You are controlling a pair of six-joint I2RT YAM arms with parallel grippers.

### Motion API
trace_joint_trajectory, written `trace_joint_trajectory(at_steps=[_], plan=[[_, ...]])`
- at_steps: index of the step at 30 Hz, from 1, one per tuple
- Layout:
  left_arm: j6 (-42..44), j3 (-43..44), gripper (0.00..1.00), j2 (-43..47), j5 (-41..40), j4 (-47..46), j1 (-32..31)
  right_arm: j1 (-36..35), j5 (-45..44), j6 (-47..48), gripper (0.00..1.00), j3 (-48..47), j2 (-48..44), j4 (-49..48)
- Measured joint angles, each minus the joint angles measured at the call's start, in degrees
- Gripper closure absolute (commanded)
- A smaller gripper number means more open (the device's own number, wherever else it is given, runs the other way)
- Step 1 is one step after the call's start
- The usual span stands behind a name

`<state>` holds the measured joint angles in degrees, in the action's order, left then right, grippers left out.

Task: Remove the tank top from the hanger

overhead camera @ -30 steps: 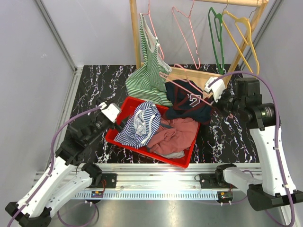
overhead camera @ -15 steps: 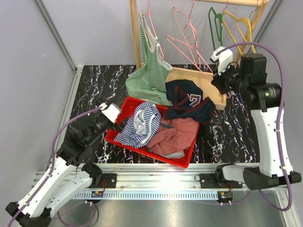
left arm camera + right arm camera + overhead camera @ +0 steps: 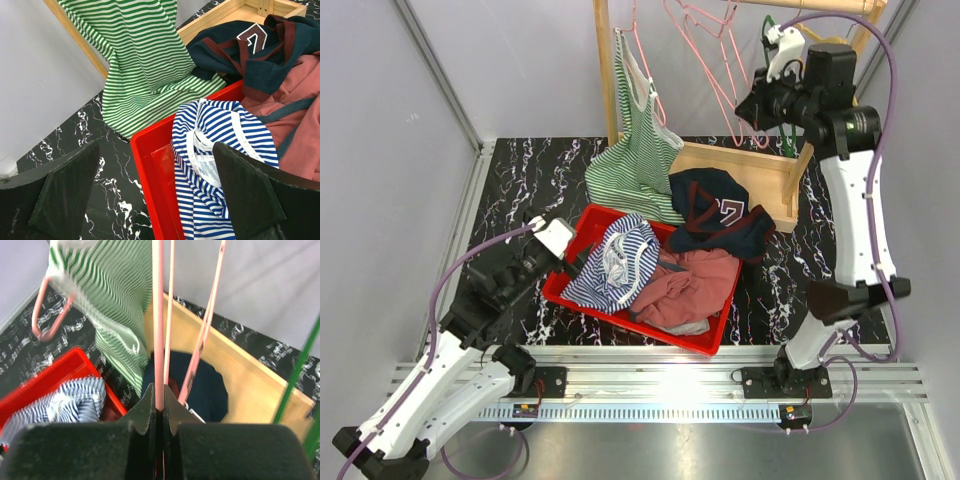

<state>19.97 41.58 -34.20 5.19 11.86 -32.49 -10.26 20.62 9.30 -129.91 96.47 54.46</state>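
White numeral 7 (image 3: 254, 36) on the navy shirt (image 3: 220, 47)

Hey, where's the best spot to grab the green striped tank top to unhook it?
On the green striped tank top, take a shoulder strap near the top, where it loops over its pink hanger, coming from the near side. The body hangs slack with its hem pooled on the table, so a low pull would probably only stretch it.
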Motion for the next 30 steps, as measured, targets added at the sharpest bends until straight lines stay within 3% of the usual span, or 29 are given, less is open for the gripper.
trace_joint_trajectory(at_steps=[8,18,30], plan=[[-0.2,-0.5,0.01,-0.5,0.0,0.0,0.4,-3.0,-0.2,-8.2,1.0,-15.8,14.3,-0.9],[-0.3,-0.6,0.01,-0.9,0.2,0.0,0.7,-4.4,-1.8,-15.5,1.0,-20.3,22.3,-5.4],[-0.5,-0.6,0.01,-1.2,0.8,0.0,0.7,-4.4,-2.1,-16.2,1.0,-21.8,26.1,-7.5]])
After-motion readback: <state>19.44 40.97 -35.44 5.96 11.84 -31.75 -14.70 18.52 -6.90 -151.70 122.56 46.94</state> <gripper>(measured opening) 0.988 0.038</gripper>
